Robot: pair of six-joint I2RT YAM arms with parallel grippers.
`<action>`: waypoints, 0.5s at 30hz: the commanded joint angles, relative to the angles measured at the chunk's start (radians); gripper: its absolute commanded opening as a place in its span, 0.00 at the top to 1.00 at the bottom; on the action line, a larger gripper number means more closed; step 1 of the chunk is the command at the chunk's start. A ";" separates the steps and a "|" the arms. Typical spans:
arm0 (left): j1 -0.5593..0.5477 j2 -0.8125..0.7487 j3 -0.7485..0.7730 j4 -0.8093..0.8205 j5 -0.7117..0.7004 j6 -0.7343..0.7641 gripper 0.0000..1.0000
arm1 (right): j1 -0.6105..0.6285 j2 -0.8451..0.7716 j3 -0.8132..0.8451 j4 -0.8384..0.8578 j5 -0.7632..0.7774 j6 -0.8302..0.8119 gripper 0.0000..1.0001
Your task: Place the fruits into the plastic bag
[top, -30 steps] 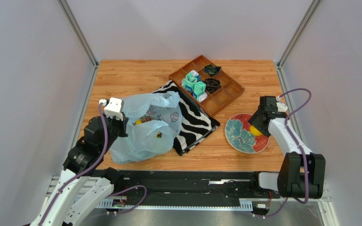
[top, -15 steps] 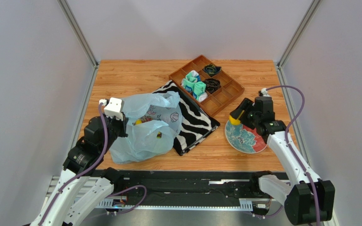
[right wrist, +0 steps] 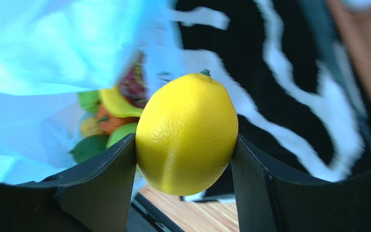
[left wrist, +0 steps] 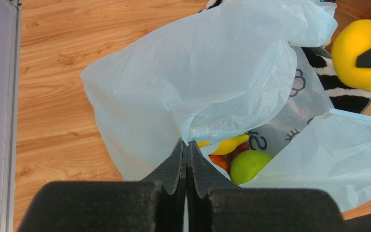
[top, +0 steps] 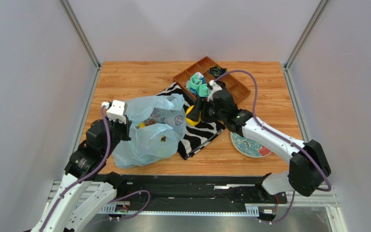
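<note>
Folds of the plastic bag (left wrist: pixel 182 82) hide most fruits (left wrist: pixel 243 164) inside, the right arm (top: pixel 269 137) covers the far part of the plate (top: pixel 248 146), and the zebra cloth (right wrist: pixel 289 72) is blurred.

The black two-finger right gripper (right wrist: pixel 184 141) clamps a bright yellow lemon (right wrist: pixel 187 130) on both sides, stem end up. Behind it at left, a translucent light-blue plastic bag (right wrist: pixel 42 53) shows green, yellow and orange fruits (right wrist: pixel 106 120) inside; a black-and-white zebra-striped cloth (right wrist: pixel 279 82) lies blurred at right.

Bright, even light — right wrist background blurred.
</note>
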 commanded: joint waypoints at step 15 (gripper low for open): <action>-0.001 0.000 0.002 0.017 0.009 0.011 1.00 | 0.236 0.482 0.518 -0.061 -0.075 -0.102 0.69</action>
